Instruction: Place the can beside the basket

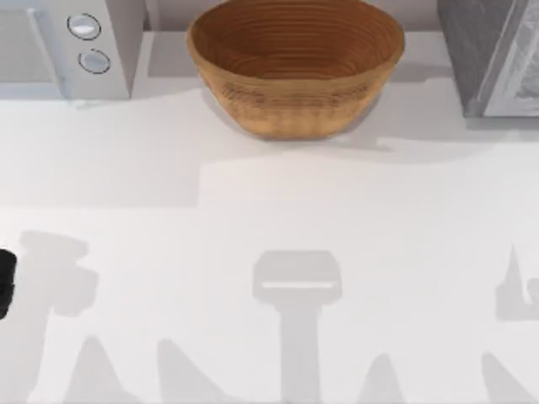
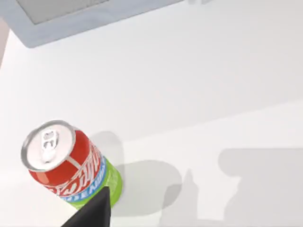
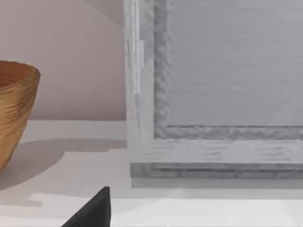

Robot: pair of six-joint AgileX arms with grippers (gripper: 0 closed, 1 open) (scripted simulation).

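Can (image 2: pixel 68 165) upright on tabletop (image 2: pixel 199 85), just beside left end effector (image 2: pixel 92 213); grip state unclear. Basket (image 1: pixel 295 67) at tabletop's far edge, well apart. Right end effector (image 3: pixel 92 210) grip also unclear.

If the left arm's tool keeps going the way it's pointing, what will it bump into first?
Probably the can. It stands upright on the table, right in front of the left tool's dark fingertip. How far off it is can't be judged.
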